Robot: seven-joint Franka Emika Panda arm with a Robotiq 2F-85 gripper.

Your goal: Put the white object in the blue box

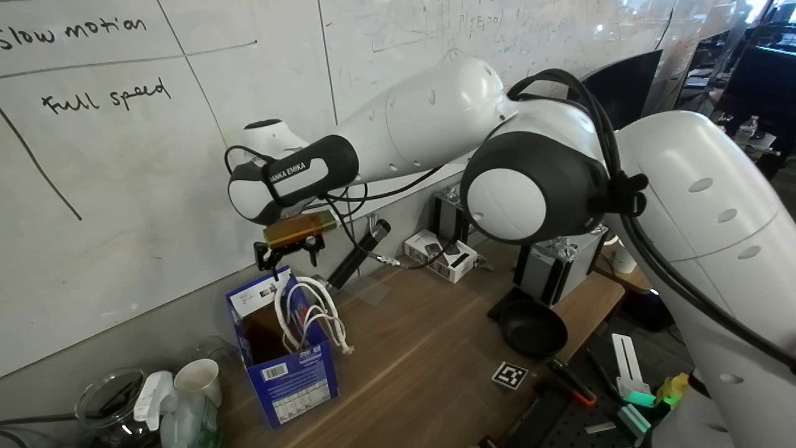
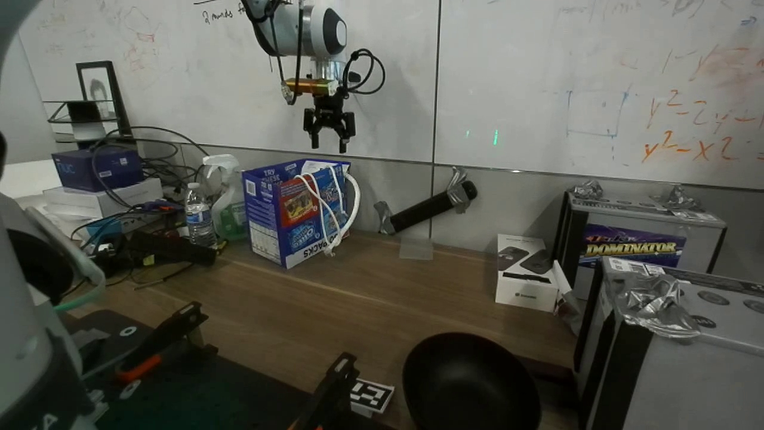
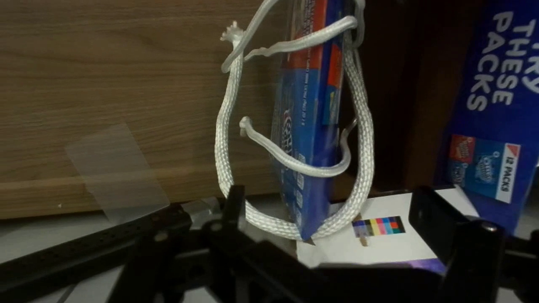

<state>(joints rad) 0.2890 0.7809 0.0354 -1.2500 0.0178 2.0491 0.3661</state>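
Fingers (image 3: 433, 223), spread wide, empty, hang above the blue cardboard box (image 2: 295, 212) lettered "TRY THESE PACKS"; braided white cord (image 3: 313, 170) straddles its wall.

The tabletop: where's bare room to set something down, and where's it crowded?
The broad bare patch of tabletop lies between the blue box, white carton and black pan; a printed marker sits by the pan. Crowded: the box's side away from the pan, with spray bottle, white cup and water bottle. The white cord straddles one box wall.
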